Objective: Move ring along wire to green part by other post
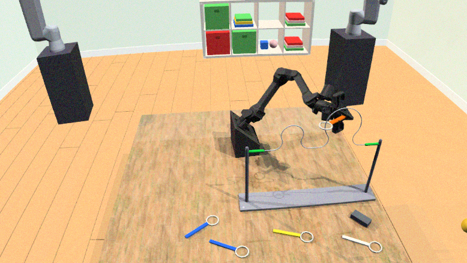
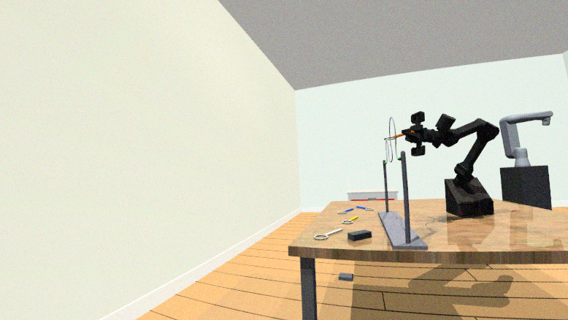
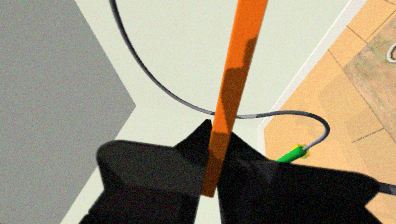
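Observation:
The white ring (image 1: 325, 129) lies nearly flat around the steep left side of the tall right-hand loop of grey wire (image 1: 293, 125) (image 3: 170, 92). Whether ring and wire touch cannot be told. The orange handle (image 1: 337, 119) (image 2: 398, 136) (image 3: 242, 30) extends from the ring to my gripper (image 1: 344, 117) (image 2: 409, 132) (image 3: 211, 124), which is shut on it behind the wire. The ring is out of the wrist view. The left green part (image 1: 256, 151) joins the left post (image 1: 247, 176); the right green part (image 1: 371, 143) joins the right post (image 1: 373, 168).
The grey base (image 1: 307, 198) carries both posts. In front lie two blue-handled rings (image 1: 197, 230) (image 1: 222, 245), a yellow-handled ring (image 1: 287, 232), a white-handled ring (image 1: 356, 241) and a dark block (image 1: 361, 218). The wire's tall loop rises close to my fingers.

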Robot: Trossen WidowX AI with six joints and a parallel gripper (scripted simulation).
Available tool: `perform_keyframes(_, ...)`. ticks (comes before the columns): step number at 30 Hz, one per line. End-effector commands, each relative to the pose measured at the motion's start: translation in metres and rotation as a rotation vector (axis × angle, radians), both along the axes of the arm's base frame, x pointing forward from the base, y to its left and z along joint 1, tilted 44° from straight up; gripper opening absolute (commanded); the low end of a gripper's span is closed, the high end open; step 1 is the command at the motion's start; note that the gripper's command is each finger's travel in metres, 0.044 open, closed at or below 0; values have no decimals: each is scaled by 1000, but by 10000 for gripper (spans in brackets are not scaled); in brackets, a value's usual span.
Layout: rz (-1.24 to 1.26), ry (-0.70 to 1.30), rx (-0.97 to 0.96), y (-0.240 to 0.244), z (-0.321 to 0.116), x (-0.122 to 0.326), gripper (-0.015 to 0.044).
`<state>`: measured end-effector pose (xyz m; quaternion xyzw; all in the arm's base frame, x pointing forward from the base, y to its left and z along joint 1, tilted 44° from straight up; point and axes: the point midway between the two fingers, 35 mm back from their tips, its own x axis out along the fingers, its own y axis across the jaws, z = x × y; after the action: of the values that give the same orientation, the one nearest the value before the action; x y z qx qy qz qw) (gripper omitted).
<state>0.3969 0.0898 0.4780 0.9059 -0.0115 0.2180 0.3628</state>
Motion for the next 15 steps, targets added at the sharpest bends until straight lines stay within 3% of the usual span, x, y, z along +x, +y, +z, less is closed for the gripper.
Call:
perform_keyframes(1, -8, -4, 55, -2, 0, 1, -150)
perform_keyframes(15, -13, -26, 228, -7, 3, 0, -150)
